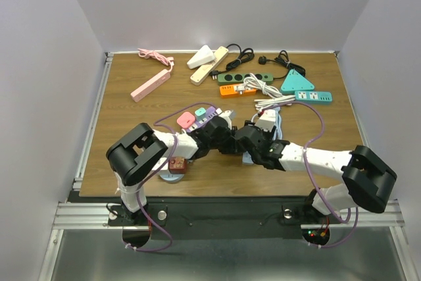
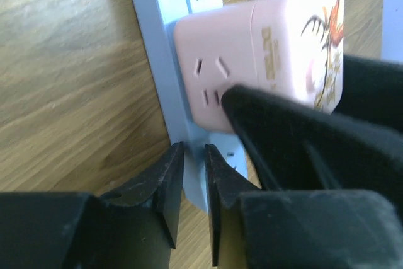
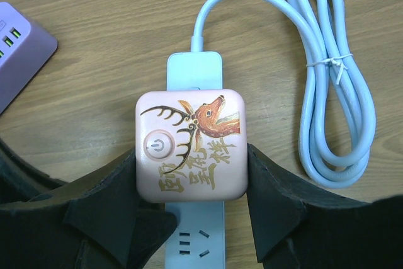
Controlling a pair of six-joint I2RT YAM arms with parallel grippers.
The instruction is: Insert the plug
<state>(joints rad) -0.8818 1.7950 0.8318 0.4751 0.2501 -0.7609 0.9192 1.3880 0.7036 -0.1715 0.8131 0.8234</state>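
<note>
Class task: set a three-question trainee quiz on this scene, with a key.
1. True or false: the right gripper clamps the pink adapter by two opposite sides.
2. What does the pink adapter sit on? A. purple strip B. light-blue power strip C. bare table
3. Fill in: the adapter's top shows a power button and a ____ picture.
Key: 1 true; 2 B; 3 deer.

The wooden table (image 1: 125, 116) bears, all lying flat, a pink strip (image 1: 150, 85), a green strip (image 1: 245, 77), an orange strip (image 1: 237, 90) — and a light-blue strip (image 3: 194, 67).
</note>
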